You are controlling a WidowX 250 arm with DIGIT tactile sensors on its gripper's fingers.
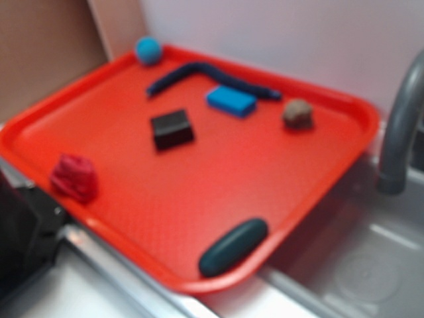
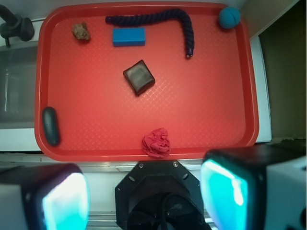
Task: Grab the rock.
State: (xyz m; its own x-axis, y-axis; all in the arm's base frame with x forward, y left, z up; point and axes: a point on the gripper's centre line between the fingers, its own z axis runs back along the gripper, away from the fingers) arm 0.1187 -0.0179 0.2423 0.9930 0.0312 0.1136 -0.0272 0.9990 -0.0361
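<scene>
The rock [image 1: 298,114] [image 2: 81,31] is a small lumpy brownish-grey stone lying on the red tray [image 1: 232,179] [image 2: 201,105]; it is near the tray's far right corner in the exterior view and at the top left in the wrist view. My gripper [image 2: 144,194] hangs high over the tray's near edge, far from the rock, and is open. Its two teal pads [image 2: 64,201] stand wide apart with nothing between them. The gripper does not show in the exterior view.
On the tray lie a blue ball [image 1: 148,50] [image 2: 229,17], a dark blue rope [image 1: 205,74] [image 2: 158,19], a blue block [image 1: 231,101] [image 2: 128,36], a black block [image 1: 171,129] [image 2: 139,76], a red crumpled lump [image 1: 74,177] [image 2: 156,142] and a dark teal pebble [image 1: 233,246] [image 2: 50,125]. A sink with a grey faucet [image 1: 401,126] [image 2: 14,26] adjoins the tray.
</scene>
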